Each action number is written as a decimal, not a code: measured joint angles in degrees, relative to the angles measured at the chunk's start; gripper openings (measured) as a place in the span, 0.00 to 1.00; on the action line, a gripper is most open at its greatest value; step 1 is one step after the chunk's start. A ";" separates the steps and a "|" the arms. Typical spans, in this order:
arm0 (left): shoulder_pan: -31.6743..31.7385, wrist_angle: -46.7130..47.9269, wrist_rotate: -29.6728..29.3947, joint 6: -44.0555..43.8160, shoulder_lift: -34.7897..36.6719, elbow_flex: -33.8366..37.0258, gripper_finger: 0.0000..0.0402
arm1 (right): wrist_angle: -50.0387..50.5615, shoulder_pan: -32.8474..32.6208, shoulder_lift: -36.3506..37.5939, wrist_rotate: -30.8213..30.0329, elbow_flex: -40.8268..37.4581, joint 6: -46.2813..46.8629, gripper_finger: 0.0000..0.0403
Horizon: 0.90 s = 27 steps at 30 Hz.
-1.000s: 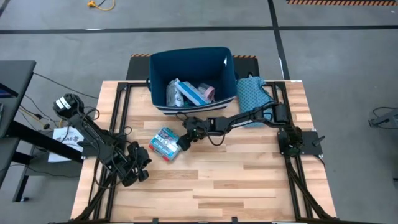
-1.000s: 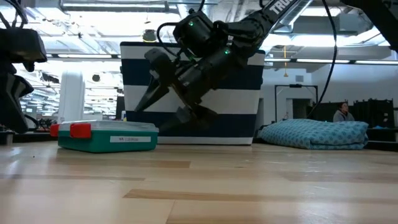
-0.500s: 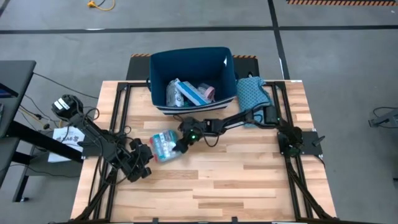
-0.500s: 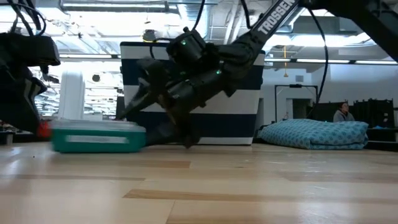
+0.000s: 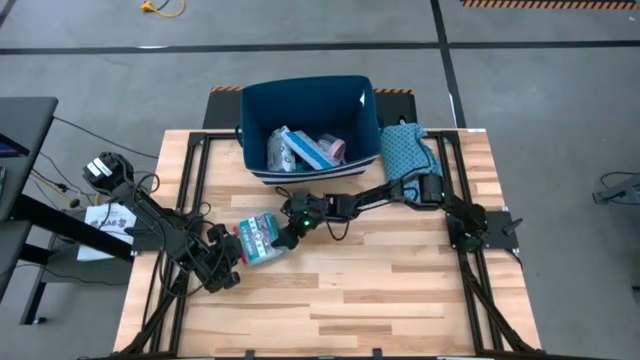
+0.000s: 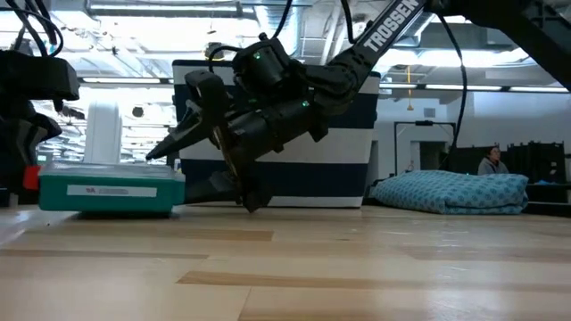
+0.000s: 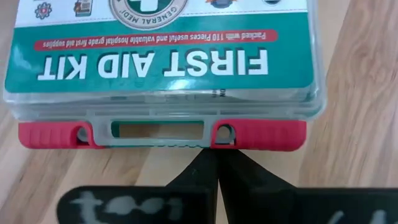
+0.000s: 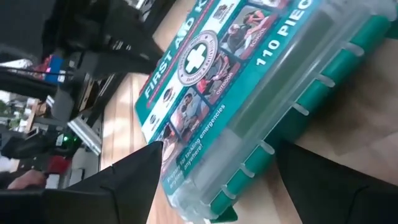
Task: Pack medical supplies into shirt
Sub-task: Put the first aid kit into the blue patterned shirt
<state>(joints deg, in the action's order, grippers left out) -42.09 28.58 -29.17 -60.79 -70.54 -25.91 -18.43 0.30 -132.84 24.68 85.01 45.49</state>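
Landmark: blue bin (image 5: 310, 125) at the table's far edge.

First aid kit (image 5: 258, 241), teal with clear lid and red latch, lies flat on the wood table (image 5: 400, 290), on the near side of the bin and toward the left arm's side. Lid label reads "FIRST AID KIT" in the left wrist view (image 7: 155, 62). In the low view the kit (image 6: 107, 187) sits flat in front of the bin's striped wall (image 6: 339, 152).

Right gripper (image 5: 285, 232) reaches from the right side, low over the table, just in front of the bin. Fingers spread wide, at the kit's hinge side; one finger (image 8: 134, 174) and the other either side of the kit's edge (image 8: 249, 124) in its wrist view. Cannot tell whether they touch it. Not clamped on it. Low view: gripper (image 6: 192, 165) tilted down toward the kit's end.

Left gripper (image 5: 225, 262) on the kit's other side, farther from the bin, fingers (image 7: 208, 180) pressed together, empty, tips just beside the red latch.

Inside the bin: supplies (image 5: 305, 148), white, blue and pink packs piled together.

Teal patterned cloth (image 5: 408, 150) lies just beside the bin on the right arm's side; seen in low view (image 6: 455, 192) too.

Person (image 6: 491, 162) far back in the room.
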 joint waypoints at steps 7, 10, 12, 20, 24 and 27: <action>-0.02 0.34 -0.09 0.26 0.00 0.02 0.00 | 1.51 -0.78 0.05 5.88 0.00 0.56 0.75; 0.00 0.39 -0.79 0.26 0.00 0.04 0.00 | 2.77 -1.56 0.20 5.91 0.05 0.03 0.75; 0.05 0.39 -1.27 0.27 0.00 0.04 0.00 | 4.45 -1.94 0.33 5.05 0.15 -0.06 0.75; 0.11 -0.44 -1.57 0.62 0.00 0.04 0.00 | 7.78 -3.67 0.61 -2.19 0.45 -0.57 0.75; 0.11 -0.33 -0.84 0.65 0.00 0.04 0.00 | 5.33 -3.85 0.44 -2.68 0.27 0.28 0.75; 0.09 -0.69 -0.49 1.12 0.00 0.04 0.00 | 2.99 -3.92 0.28 -2.56 0.13 0.34 0.75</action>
<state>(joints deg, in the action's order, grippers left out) -42.00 27.89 -29.66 -59.67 -70.54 -25.87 -15.44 -3.62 -132.55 22.12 85.14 45.82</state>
